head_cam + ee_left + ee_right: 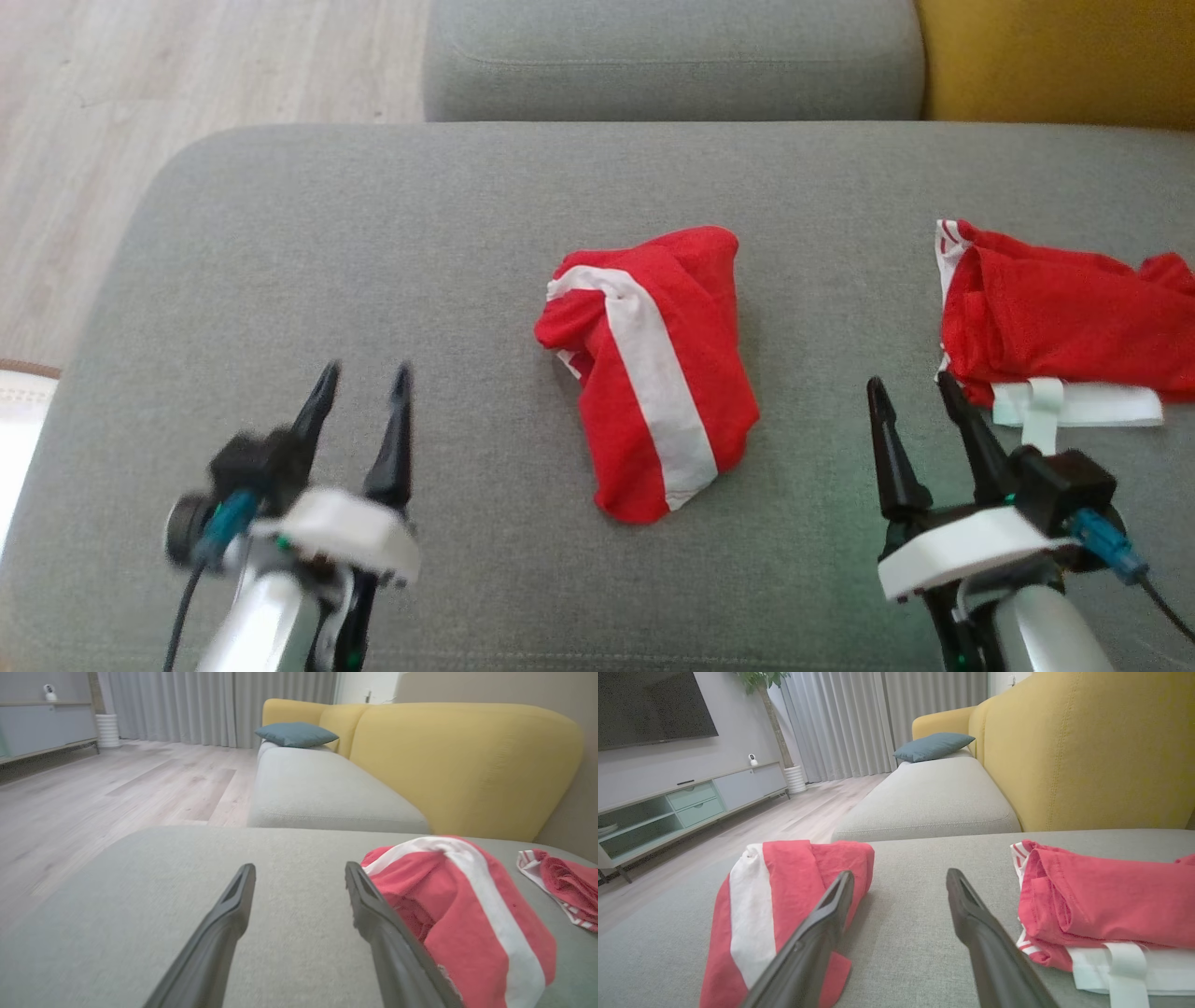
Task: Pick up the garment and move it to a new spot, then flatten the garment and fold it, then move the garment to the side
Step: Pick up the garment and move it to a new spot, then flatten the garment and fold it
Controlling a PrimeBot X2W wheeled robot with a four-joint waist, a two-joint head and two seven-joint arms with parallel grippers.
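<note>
On the middle of the grey cushion (373,233) lies a crumpled red garment (653,373) with a broad white stripe, well apart from a second red garment (1055,317) at the cushion's right edge. Toward the front left corner the left gripper (364,373) hovers with its jaws spread wide and nothing between them. Toward the front right the right gripper (910,383) likewise stands wide open and empty, its tips just beside the second garment's white hem.

The head view looks steeply down on the grey sofa seat (373,233). Both wrist views sit low and near above this seat, facing along it toward the yellow backrest (467,765) and curtains (210,709). All three share the striped red garment (653,373).
</note>
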